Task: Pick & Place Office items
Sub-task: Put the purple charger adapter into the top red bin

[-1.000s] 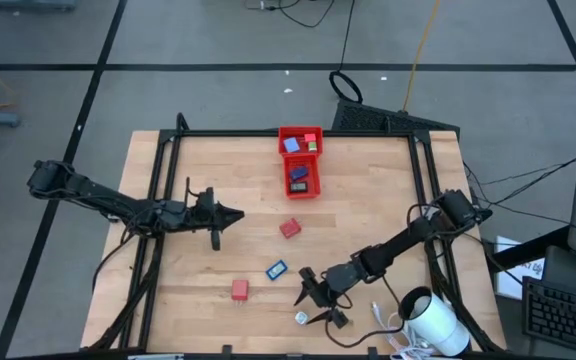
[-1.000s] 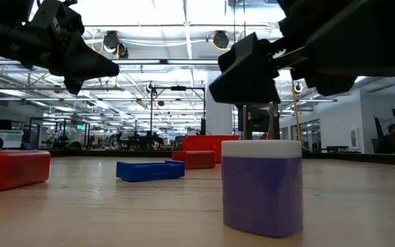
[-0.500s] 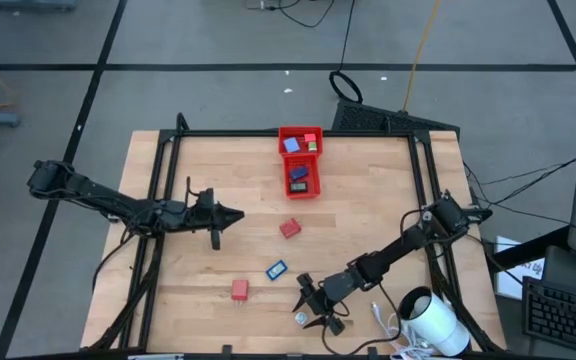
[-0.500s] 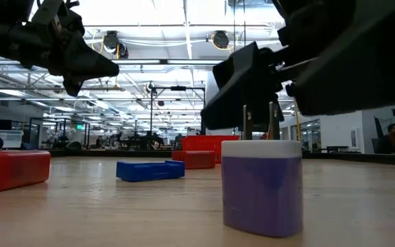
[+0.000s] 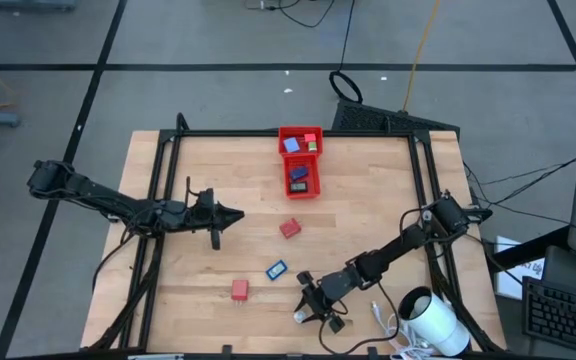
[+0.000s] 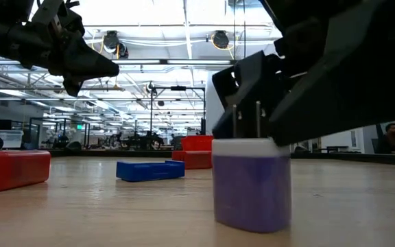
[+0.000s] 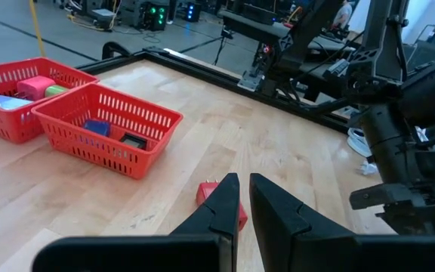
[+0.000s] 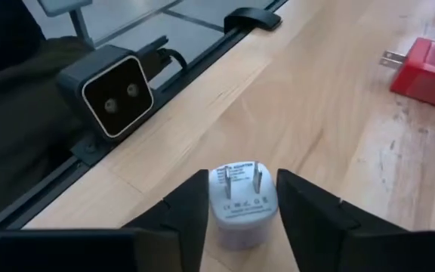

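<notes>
The right hand [image 5: 308, 309] is lowered at the near edge of the surface [image 5: 368, 200], and its two fingers [image 8: 183, 208] are set on either side of a whitish plug adapter [image 8: 238, 204], closing toward its sides, but the piece is not yet clamped between them. The adapter is stood on the wood with its two metal prongs upward. Just beside it a blue piece [image 5: 276, 269] and a red piece [image 5: 239, 290] are laid on the surface, and another red piece [image 5: 289, 228] is placed nearer the middle. At the far edge a red two-compartment tray [image 5: 299, 186] is seen, with several small items in it. A big white cylinder [image 5: 434, 325] is lying at the near right corner. The left hand [image 5: 226, 214] is held shut above the surface's left part, with nothing in it.
</notes>
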Motion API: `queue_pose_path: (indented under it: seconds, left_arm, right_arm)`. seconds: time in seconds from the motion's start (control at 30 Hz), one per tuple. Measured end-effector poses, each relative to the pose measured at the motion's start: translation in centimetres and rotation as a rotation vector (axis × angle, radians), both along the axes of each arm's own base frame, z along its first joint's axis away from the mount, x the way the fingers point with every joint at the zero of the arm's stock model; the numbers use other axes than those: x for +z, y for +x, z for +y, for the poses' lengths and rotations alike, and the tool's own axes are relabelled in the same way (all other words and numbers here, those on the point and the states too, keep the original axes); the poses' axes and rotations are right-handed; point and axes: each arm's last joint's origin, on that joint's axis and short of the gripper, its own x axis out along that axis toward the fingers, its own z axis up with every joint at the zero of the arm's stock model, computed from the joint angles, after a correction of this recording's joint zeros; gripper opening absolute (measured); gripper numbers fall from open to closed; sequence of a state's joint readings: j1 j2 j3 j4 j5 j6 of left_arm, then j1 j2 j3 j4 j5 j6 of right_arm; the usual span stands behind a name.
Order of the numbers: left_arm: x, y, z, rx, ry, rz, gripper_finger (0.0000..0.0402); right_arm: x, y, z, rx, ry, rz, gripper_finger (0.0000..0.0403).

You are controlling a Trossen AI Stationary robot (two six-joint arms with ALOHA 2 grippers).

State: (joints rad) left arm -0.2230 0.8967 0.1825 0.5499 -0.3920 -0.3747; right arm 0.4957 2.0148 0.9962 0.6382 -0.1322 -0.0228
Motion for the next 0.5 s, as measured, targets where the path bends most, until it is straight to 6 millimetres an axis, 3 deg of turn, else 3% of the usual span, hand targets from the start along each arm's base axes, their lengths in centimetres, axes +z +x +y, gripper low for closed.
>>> queue_pose_path:
  seconds: [0.5]
  left_arm:
    - [0.0,0.0,0.0,0.0,0.001,0.0,0.0037]
  right_arm:
    - [0.09,0.03,0.02,0.012,-0.01,-0.014,0.0082]
